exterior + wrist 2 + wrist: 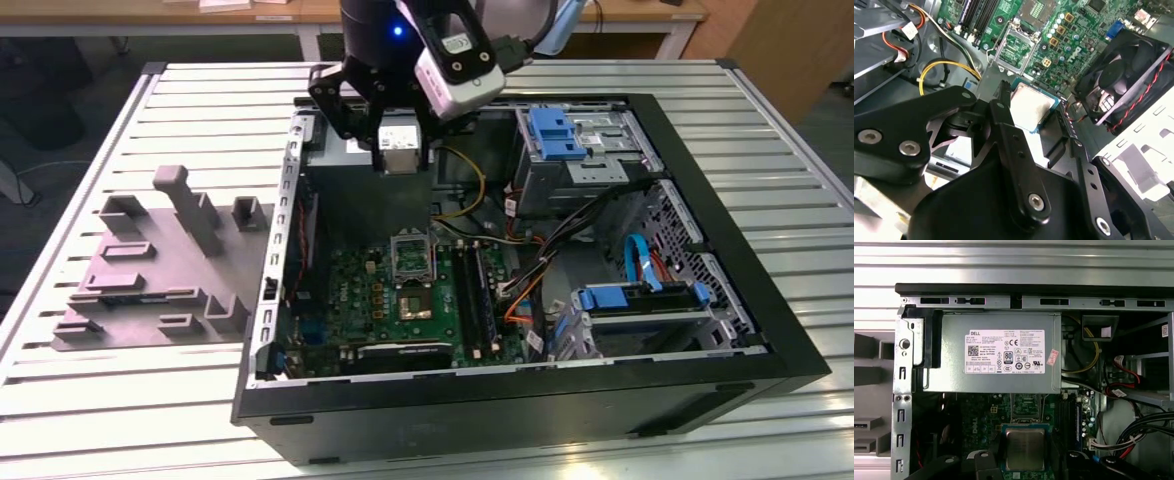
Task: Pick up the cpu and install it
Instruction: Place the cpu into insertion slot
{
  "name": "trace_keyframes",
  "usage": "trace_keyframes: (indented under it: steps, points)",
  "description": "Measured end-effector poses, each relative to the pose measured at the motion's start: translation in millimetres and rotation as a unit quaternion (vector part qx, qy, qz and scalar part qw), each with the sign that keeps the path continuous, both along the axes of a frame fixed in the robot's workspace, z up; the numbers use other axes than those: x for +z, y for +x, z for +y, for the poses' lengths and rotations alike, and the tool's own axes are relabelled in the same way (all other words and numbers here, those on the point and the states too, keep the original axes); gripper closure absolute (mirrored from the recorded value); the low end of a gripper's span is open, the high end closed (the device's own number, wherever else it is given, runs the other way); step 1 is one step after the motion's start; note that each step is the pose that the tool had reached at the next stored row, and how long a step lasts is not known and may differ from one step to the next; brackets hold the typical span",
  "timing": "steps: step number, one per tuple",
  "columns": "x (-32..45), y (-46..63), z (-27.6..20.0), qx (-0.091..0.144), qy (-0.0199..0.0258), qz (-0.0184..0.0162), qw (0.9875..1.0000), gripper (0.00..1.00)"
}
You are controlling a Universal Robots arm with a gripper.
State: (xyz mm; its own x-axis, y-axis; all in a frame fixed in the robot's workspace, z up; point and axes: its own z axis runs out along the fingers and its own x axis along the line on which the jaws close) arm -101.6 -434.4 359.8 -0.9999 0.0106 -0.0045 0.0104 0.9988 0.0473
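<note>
The cpu (400,148), a small square chip with a pale metal top, hangs in the air above the back of the open computer case (747,300). My gripper (400,162) is shut on it, one black finger on each side. In both wrist views the cpu (1030,106) (1025,447) sits between the fingers (1004,117), its top facing the cameras. The motherboard's socket (414,258) (1017,49) (1026,407) lies lower down in the case with its metal frame raised and nothing in it.
The grey power supply (999,352) with a white label fills the case's back corner under my gripper. A black fan (1124,75), yellow cables (946,67), memory slots (474,290) and blue drive brackets (554,130) surround the socket. A grey fixture (147,270) lies on the slatted table.
</note>
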Motion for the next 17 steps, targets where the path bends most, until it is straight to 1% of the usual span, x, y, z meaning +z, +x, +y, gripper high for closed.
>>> trace_keyframes:
  steps: [5,17]
  points:
    - [-1.5,0.0,-0.3,0.0,0.0001,-0.0001,1.0,0.53]
    - [-8.4,0.0,-0.4,0.0,0.0001,-0.0001,1.0,0.53]
